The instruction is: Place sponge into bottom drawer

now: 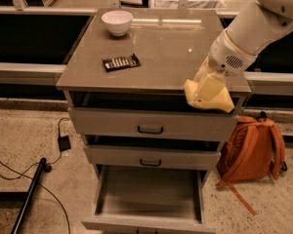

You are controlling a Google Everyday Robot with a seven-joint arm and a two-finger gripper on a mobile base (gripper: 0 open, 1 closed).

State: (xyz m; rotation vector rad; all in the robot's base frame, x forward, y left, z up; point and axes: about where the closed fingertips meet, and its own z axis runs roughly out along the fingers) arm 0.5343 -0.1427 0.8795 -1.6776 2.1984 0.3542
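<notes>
My gripper (208,89) hangs from the white arm at the right, just past the front right edge of the cabinet top. It is shut on the pale yellow sponge (219,100), which hangs in the air in front of the top drawer. The bottom drawer (149,191) is pulled open at the foot of the cabinet, below and to the left of the sponge; its grey tray shows nothing inside.
A white bowl (117,22) and a dark snack packet (120,62) lie on the cabinet top (161,48). The two upper drawers (151,128) are shut. An orange backpack (251,147) leans on the floor at the right. Black cables and a pole (29,189) lie at the left.
</notes>
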